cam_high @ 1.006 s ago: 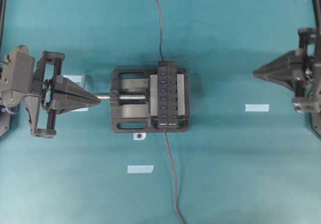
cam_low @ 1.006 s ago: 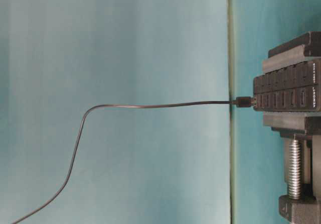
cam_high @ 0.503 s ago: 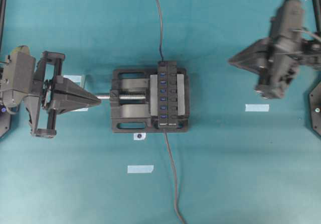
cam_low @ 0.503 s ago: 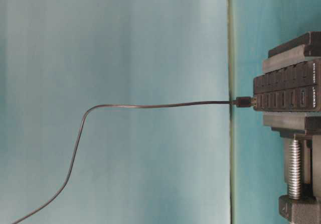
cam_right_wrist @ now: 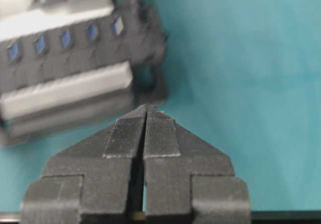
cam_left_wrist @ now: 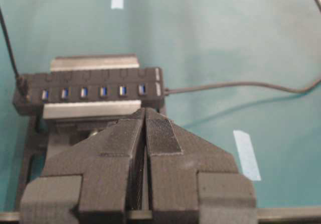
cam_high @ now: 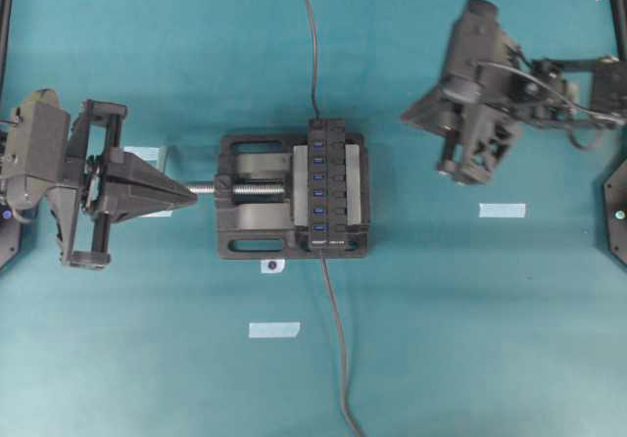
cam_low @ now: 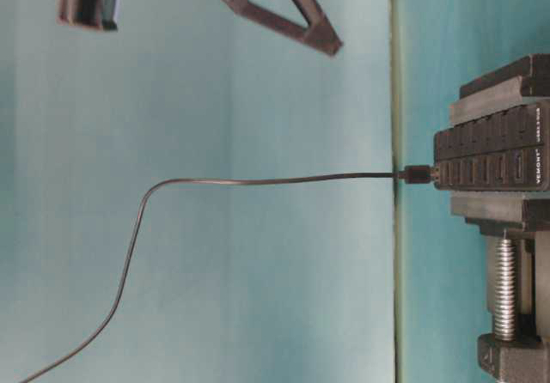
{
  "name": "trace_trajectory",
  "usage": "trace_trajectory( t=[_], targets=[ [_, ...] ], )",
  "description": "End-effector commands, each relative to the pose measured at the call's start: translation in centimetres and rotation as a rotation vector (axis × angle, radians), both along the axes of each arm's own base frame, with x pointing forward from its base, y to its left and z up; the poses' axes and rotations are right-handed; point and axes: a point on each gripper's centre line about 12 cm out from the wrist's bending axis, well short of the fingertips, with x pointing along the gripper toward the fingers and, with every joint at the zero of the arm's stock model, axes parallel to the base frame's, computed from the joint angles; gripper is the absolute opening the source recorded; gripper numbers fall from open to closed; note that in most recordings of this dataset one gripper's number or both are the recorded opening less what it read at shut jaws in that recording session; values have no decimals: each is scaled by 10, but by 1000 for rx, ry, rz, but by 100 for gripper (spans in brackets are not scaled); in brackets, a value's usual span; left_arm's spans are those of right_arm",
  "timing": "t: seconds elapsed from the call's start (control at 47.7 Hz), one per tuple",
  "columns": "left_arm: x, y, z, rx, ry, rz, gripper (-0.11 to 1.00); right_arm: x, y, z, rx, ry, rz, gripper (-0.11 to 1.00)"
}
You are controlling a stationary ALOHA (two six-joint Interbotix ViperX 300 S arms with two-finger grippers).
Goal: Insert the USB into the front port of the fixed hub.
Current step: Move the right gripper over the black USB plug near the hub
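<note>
hub (cam_high: 327,184) sitting clamped in vise (cam_high: 257,197) for rigidity | USB (cam_low: 418,174) already lying at hub's unlettered end, front port (cam_high: 318,146) beside it | left gripper (cam_high: 186,191) closed at vise screw | right gripper (cam_high: 411,116) closed, empty, hovering beside hub

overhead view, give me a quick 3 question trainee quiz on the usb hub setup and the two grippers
1. True or false: the right gripper is holding a cable.
2. What clamps the fixed hub? A) a vise B) tape C) the left gripper
3. Fill in: the USB sits in the hub's end port, farthest from the white ____.

Key: 1 false, it is shut and empty. 2 A, the black vise with the silver screw. 3 lettering.
</note>
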Motion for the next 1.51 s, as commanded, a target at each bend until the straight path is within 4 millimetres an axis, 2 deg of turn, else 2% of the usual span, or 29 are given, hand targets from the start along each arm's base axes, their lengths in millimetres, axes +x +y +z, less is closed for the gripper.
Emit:
trace_trajectory(
  t=[0.0,0.189,0.377,0.482,0.817,1.488],
  targets=[
    [3,0,7,-1,-20,0,0,8,-9,6,-13,-39,-14,-4],
    [3,0,6,-1,-20,0,0,23,-15,-8,-10,-53,-13,-4],
    [0,0,3,-1,-12,0,0,40,-21,-32,-4,-23,-7,-4],
    [-1,0,4,-1,-17,0,0,49,-23,-38,-2,-18,-6,-4],
    [-2,0,5,-1,-21,0,0,69,-29,-36,-19,-27,4,-4],
    [-2,0,4,-5,-18,1,0,78,-24,-26,-19,-53,16,-3]
  ],
)
